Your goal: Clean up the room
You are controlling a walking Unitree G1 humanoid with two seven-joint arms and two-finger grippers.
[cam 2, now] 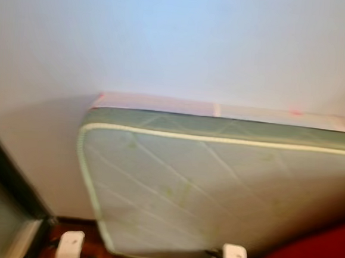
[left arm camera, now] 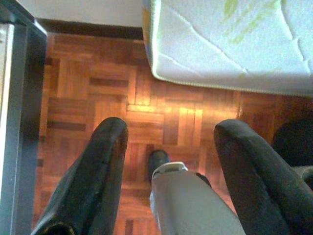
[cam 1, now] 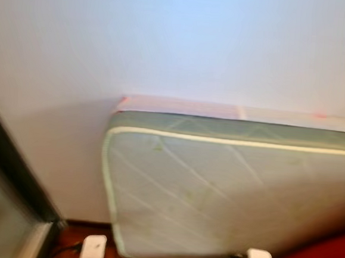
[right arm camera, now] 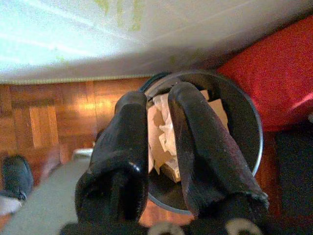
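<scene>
Right wrist view looks down past the right claw [right arm camera: 159,147], whose two black fingers stand close together with only a narrow gap and nothing pinched between them, so it reads as nearly clenched and empty. Directly beyond its fingertips sits a round dark waste bin [right arm camera: 244,112] holding crumpled paper scraps [right arm camera: 161,132]; the claw hangs over the bin's mouth, a sensible place to be if rubbish is meant to drop in. Just past the bin a pale quilted mattress [cam 1: 227,187] leans on its edge against the white wall [cam 1: 167,39], probably stood up to free floor space. A bulky red cushion [right arm camera: 274,63] lies beside the bin, on the far side from the parquet floor [left arm camera: 98,88].

The left claw [left arm camera: 171,166] hangs released, fingers spread wide over bare parquet, with the mattress corner ahead of it. A dark frame [left arm camera: 24,98] runs along its outer side, possibly a door, though the blur leaves that unsure.
</scene>
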